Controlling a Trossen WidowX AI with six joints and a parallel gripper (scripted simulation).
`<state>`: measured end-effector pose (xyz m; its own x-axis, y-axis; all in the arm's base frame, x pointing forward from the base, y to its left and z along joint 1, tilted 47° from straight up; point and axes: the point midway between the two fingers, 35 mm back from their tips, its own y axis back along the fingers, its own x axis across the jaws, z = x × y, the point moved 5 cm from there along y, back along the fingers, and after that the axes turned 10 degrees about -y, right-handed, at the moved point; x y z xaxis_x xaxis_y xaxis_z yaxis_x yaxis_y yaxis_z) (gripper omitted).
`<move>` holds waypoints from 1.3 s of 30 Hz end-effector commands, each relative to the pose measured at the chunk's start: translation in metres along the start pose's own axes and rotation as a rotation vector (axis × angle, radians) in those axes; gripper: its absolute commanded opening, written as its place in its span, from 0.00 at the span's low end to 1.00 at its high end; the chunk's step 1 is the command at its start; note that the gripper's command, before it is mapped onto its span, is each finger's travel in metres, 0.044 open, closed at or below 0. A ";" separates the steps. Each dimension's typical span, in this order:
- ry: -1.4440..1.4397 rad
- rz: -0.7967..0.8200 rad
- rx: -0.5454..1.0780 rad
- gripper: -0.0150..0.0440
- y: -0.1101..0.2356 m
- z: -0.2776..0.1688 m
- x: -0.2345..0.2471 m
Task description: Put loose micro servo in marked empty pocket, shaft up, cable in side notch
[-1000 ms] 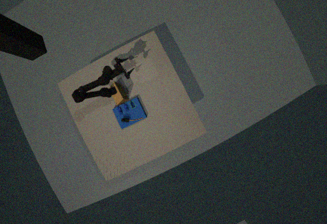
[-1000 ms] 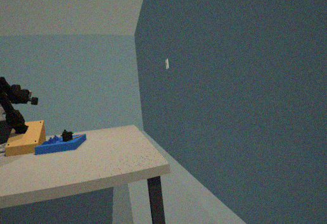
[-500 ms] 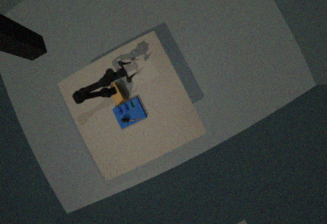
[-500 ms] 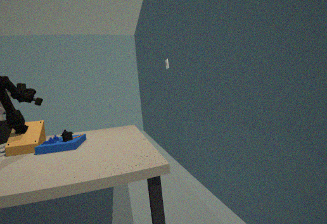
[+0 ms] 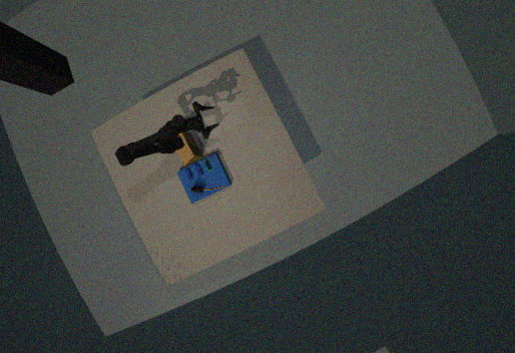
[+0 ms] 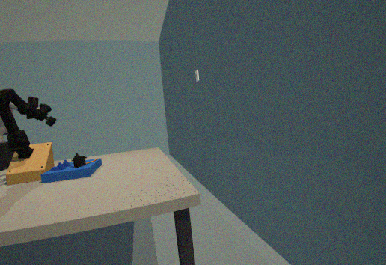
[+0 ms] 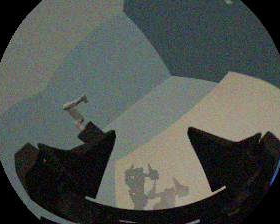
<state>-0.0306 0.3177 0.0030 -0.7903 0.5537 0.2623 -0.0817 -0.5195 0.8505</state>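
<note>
Our gripper (image 5: 214, 117) is spread wide and empty, up high, so we should swing it toward 5 o'clock, come straight down on the servo (image 5: 198, 188) resting on the blue deck (image 5: 220, 177), and pinch its sides gently.

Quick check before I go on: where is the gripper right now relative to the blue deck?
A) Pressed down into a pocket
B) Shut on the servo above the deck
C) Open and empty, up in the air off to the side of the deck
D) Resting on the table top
C: the gripper stands wide with nothing between its fingers, raised beside the blue deck, where the black servo sits.
</note>
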 end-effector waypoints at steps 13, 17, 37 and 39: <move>-0.387 -0.206 -0.060 1.00 -0.002 0.046 -0.054; -0.487 -0.259 -0.078 1.00 -0.001 0.056 -0.071; -1.030 -0.542 -0.222 1.00 0.019 0.098 -0.158; -1.086 -0.572 -0.241 1.00 0.022 0.101 -0.168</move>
<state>0.1493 0.2851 0.0209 0.2143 0.9513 0.2218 -0.4324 -0.1112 0.8948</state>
